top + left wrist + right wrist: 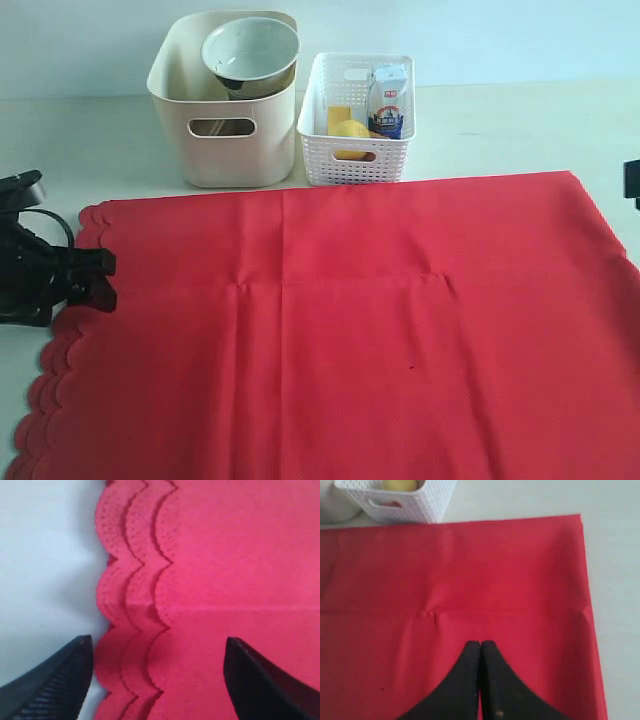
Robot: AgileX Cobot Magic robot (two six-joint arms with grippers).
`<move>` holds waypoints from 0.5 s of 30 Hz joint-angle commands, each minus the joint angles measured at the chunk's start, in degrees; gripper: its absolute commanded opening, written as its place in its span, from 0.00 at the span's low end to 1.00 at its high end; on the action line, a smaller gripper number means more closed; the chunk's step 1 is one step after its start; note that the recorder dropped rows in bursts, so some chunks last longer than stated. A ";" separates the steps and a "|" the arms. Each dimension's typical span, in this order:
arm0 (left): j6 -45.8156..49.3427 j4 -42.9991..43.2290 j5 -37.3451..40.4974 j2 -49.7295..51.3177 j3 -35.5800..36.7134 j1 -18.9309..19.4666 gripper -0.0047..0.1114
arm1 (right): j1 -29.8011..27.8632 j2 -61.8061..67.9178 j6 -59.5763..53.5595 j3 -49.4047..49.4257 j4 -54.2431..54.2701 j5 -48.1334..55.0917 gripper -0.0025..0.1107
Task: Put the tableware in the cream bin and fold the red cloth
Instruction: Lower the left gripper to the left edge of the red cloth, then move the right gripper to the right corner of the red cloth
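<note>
1. The red cloth point(350, 330) lies spread flat on the counter point(500, 120), in front of both bins. Its long axis runs side to side across my exterior view, and faint creases cross it.
2. The cream bin point(225, 150) stands behind the cloth's left half. The white bowl point(250, 50) sits tilted in its top with something dark beneath it. I see no tableware loose on the counter, so I judge that half of the job done and only the fold left.
3. The white basket point(355, 150), just beside the bin, holds the milk carton point(390, 100) and a yellow piece; I leave those alone.
4. The left pincer point(105, 280) is released, jaws spread wide. In its wrist view they straddle the cloth's scalloped edge, one finger over bare counter and the other over red fabric.
5. The right pincer point(480, 644) is clenched on nothing and hovers over the cloth's right part, near its straight edge.
6. The relation that matters: the scalloped edge runs near-to-far, directly under the left pincer's gap. The left arm is clearly nearer, so I would drop it and pinch that edge, then carry it rightward along the long axis.
</note>
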 commanded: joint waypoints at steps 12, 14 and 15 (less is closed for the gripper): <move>3.12 -1.96 2.72 -0.05 -0.91 1.69 0.64 | -0.23 29.86 -3.07 -12.45 -2.62 -1.38 0.02; 3.12 -1.96 3.14 -0.05 -0.91 1.69 0.64 | -0.23 30.60 -3.07 -12.45 -2.62 -2.08 0.02; 3.12 -1.96 3.56 -0.05 -0.91 1.69 0.64 | -0.23 30.91 -3.07 -12.45 -2.62 -2.34 0.02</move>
